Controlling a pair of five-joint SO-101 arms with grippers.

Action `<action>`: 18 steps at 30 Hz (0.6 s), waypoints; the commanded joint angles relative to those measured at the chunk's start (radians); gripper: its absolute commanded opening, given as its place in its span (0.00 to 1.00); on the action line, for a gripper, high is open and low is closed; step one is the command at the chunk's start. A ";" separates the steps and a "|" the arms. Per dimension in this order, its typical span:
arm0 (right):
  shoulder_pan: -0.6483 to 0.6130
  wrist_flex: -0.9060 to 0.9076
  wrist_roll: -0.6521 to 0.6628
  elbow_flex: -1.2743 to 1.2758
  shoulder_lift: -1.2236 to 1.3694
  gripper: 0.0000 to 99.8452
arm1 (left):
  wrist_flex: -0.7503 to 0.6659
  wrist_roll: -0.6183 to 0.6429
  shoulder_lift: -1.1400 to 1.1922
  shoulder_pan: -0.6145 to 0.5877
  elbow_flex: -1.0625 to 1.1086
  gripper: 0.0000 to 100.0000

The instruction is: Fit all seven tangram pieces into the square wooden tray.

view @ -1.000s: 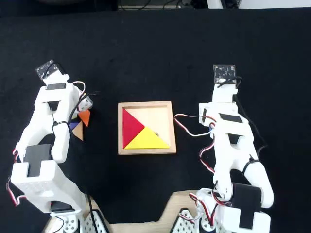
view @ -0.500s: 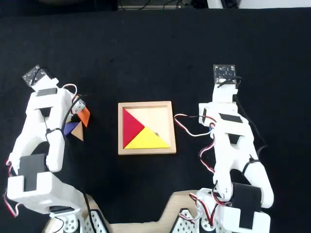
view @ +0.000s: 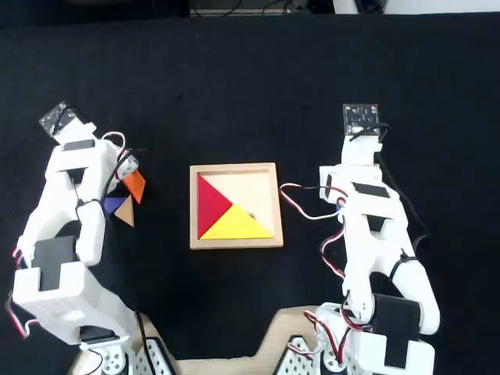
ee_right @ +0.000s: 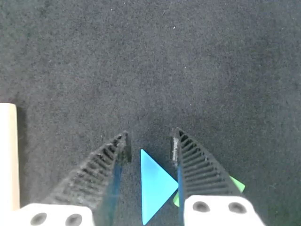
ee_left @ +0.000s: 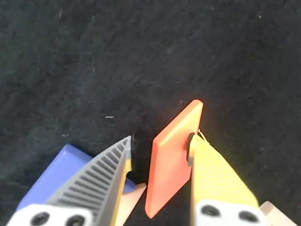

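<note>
The square wooden tray (view: 234,166) sits mid-table with a red triangle (view: 209,205) and a yellow triangle (view: 237,225) inside. On the cloth left of it lie an orange piece (view: 134,186), a purple-blue piece (view: 116,205) and a tan piece (view: 126,218). My left gripper (ee_left: 160,141) is open around the orange piece (ee_left: 171,160), which lies flat beside the yellow finger (ee_left: 214,176); a gap separates it from the grey finger (ee_left: 110,176). My right gripper (ee_right: 150,136) is open over a light blue triangle (ee_right: 154,186), with a green piece (ee_right: 236,184) beside it.
Black cloth covers the table. The tray's edge (ee_right: 7,155) shows beside my right gripper. The right arm's body (view: 367,226) hangs over the cloth right of the tray, and a wooden board (view: 293,324) lies at the table's near edge.
The left arm swung away from the tray, then came back slightly toward it. The orange piece stays about where it was. The right arm has not moved.
</note>
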 commanded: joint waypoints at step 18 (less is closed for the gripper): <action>-0.015 -0.012 0.009 -0.008 -0.007 0.15 | 0.069 0.006 0.147 0.047 -0.237 0.20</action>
